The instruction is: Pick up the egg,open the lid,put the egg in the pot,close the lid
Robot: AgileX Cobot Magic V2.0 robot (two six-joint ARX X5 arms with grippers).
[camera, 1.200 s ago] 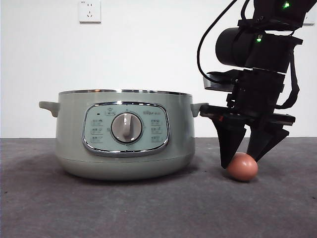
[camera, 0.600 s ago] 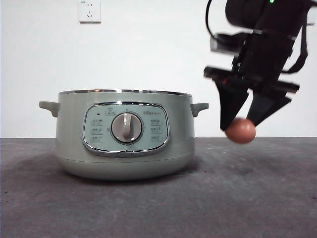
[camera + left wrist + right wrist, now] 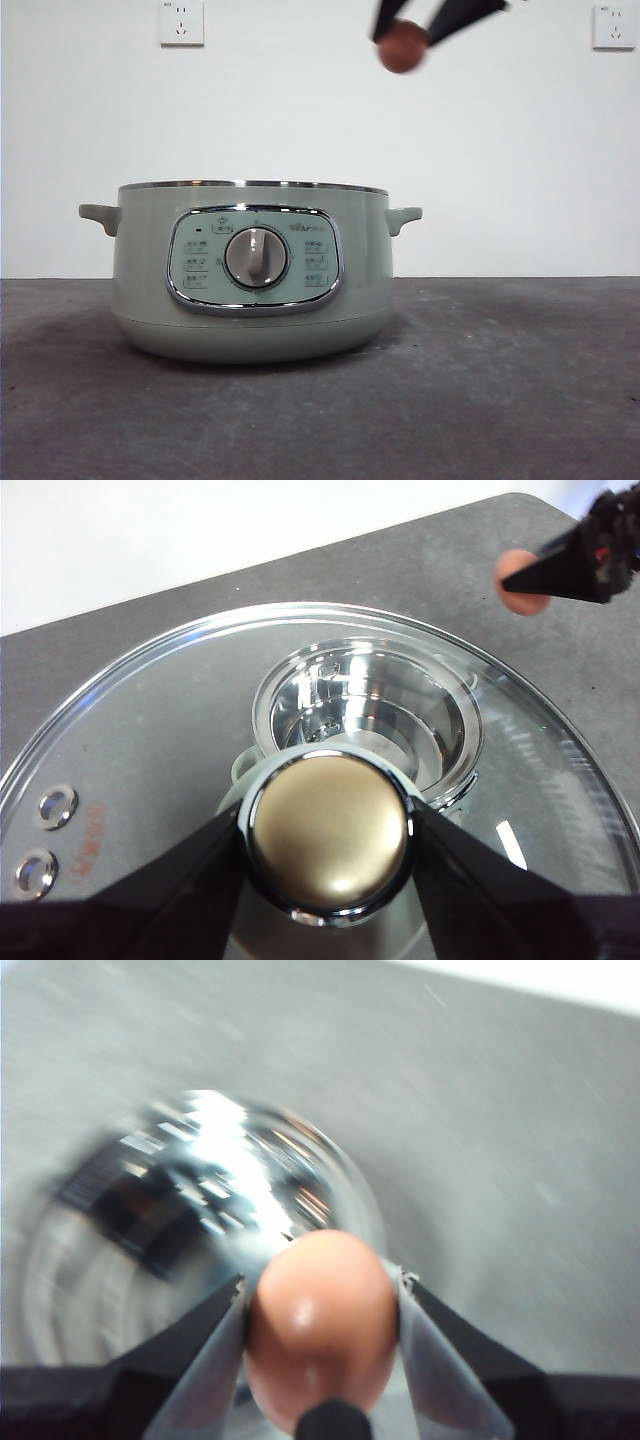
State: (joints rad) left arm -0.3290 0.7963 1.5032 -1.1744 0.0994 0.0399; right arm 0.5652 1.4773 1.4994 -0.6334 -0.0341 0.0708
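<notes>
The sage-green pot [image 3: 250,300] stands on the table with no lid on its steel rim. High above it, out of the front view, my left gripper [image 3: 327,835] is shut on the knob [image 3: 327,840] of the glass lid [image 3: 150,740]. The pot's open shiny inside [image 3: 370,710] shows small through the glass. My right gripper [image 3: 320,1300] is shut on the brown egg [image 3: 320,1330] and hangs at the top of the front view [image 3: 405,28], above the pot's right side. That egg [image 3: 402,47] also appears beyond the lid's edge [image 3: 520,580].
The pot's small handles [image 3: 97,215] stick out at both sides. Dark grey table [image 3: 500,380] stretches right of the pot. White wall with sockets [image 3: 181,22] behind.
My right gripper has lifted the egg off the table right of the pot and carried it up and leftward to the top of the front view.
</notes>
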